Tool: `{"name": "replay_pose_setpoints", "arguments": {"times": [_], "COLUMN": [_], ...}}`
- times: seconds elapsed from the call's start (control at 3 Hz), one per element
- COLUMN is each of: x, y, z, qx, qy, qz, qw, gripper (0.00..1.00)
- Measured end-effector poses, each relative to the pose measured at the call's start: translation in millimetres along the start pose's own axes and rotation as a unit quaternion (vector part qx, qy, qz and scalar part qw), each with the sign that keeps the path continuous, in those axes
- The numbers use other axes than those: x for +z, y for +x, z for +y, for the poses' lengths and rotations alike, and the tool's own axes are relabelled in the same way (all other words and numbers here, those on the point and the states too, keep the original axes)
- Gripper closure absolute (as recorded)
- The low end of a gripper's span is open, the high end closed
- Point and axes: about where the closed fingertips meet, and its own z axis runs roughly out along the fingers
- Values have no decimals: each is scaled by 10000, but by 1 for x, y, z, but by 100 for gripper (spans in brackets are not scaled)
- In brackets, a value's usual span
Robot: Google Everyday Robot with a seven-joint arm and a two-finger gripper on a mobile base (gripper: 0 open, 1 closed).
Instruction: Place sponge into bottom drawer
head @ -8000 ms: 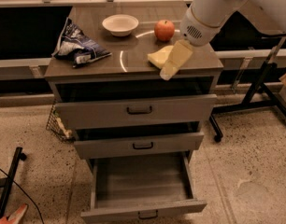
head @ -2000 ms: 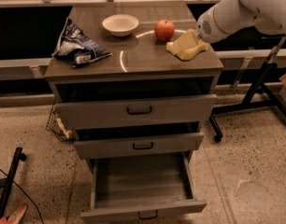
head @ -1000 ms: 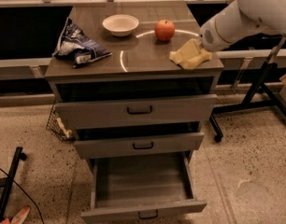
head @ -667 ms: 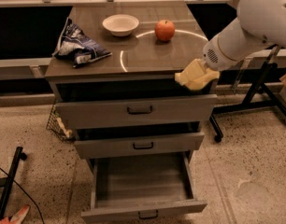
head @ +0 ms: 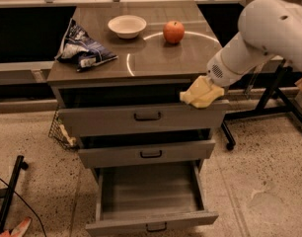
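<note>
The pale yellow sponge (head: 201,93) is held in my gripper (head: 205,90) at the end of the white arm, in the air in front of the cabinet's top right corner, level with the top drawer. The bottom drawer (head: 148,190) is pulled out wide below and to the left of the sponge, its grey wood-grain inside bare and a small dark handle on its front. A yellowish finger shows in front of the sponge.
On the cabinet top lie a red apple (head: 173,32), a white bowl (head: 127,25) and a blue chip bag (head: 83,48). The top drawer (head: 141,117) and middle drawer (head: 146,153) stick out slightly. A black table leg (head: 277,90) stands at right.
The arm has carried the sponge off the cabinet top, forward and down past the front right edge, to the level of the top drawer. Apple, bowl and bag have not moved.
</note>
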Motion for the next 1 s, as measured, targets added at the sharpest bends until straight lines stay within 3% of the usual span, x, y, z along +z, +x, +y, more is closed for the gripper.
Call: {"name": "replay_pose_setpoints", "arguments": {"times": [0.33, 0.67, 1.0], "x": [37, 53, 54], "y": [19, 30, 31], "z": [11, 16, 17], "qx": [-218, -349, -357], "qy": [-345, -501, -511], "qz": [490, 722, 735], "qw": [9980, 9955, 9953], "gripper": [100, 100, 100]}}
